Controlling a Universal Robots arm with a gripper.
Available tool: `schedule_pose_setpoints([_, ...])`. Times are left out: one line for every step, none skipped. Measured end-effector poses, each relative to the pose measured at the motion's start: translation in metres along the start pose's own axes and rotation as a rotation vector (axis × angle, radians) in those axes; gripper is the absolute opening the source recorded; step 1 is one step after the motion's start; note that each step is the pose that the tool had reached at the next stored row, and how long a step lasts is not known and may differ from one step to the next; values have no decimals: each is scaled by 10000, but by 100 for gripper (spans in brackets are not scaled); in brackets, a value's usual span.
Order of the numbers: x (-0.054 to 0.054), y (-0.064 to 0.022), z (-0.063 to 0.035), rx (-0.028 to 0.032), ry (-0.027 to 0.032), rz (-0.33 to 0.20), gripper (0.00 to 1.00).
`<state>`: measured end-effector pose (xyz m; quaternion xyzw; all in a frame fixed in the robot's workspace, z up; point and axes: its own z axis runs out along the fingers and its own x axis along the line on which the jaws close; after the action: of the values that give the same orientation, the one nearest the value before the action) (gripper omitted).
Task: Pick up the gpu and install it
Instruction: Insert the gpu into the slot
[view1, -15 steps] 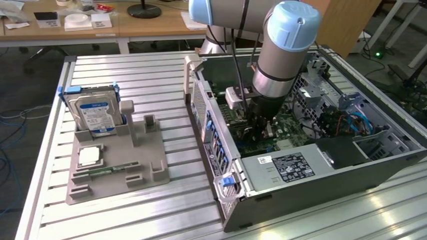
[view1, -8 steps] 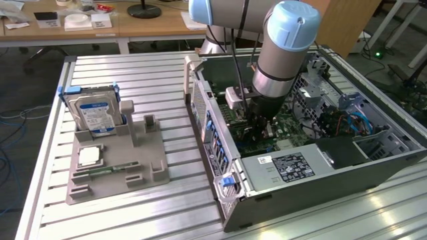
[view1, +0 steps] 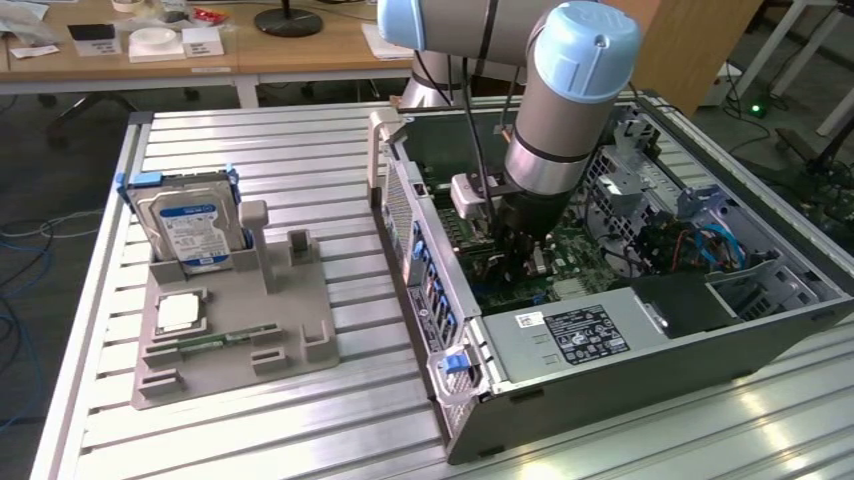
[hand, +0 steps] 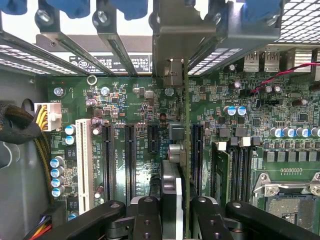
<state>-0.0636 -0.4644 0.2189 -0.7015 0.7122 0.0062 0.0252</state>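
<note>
In the wrist view the gpu (hand: 170, 181) is seen edge-on, standing upright over the green motherboard (hand: 130, 100). Its black shroud sits between my fingers (hand: 147, 215), and its thin board edge runs up to a metal bracket (hand: 172, 55) at the case's rear slot openings. My gripper (hand: 172, 212) is shut on the card. The card stands between two black expansion slots (hand: 130, 160), in line with a short black slot (hand: 152, 137); whether its edge is in a slot I cannot tell. In the exterior view my gripper (view1: 514, 248) is down inside the open computer case (view1: 441, 300), and the arm hides the card.
A grey fixture tray (view1: 287, 320) on the slatted table holds a silver hard drive (view1: 187, 225), a processor chip (view1: 180, 312) and a narrow memory stick (view1: 220, 338). Inside the case are a power supply (view1: 574, 335), a drive cage (view1: 761, 285) and a cable bundle (hand: 20, 125).
</note>
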Motion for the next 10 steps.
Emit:
schedule_pose_setpoints([0, 0, 0, 0, 0, 0, 28])
schedule_pose_setpoints([0, 0, 0, -1, 0, 0, 28])
schedule_pose_setpoints([0, 0, 0, 0, 0, 0, 28])
schedule_pose_setpoints([0, 0, 1, 1, -1, 0, 28])
schedule_pose_setpoints([0, 0, 0, 0, 0, 0, 28])
schedule_pose_setpoints([0, 0, 1, 0, -1, 1, 28])
schedule_pose_setpoints([0, 0, 0, 0, 0, 0, 28])
schedule_pose_setpoints([0, 0, 1, 0, -1, 0, 28])
schedule_pose_setpoints([0, 0, 1, 0, 0, 0, 28])
schedule_pose_setpoints([0, 0, 3, 1, 0, 0, 28])
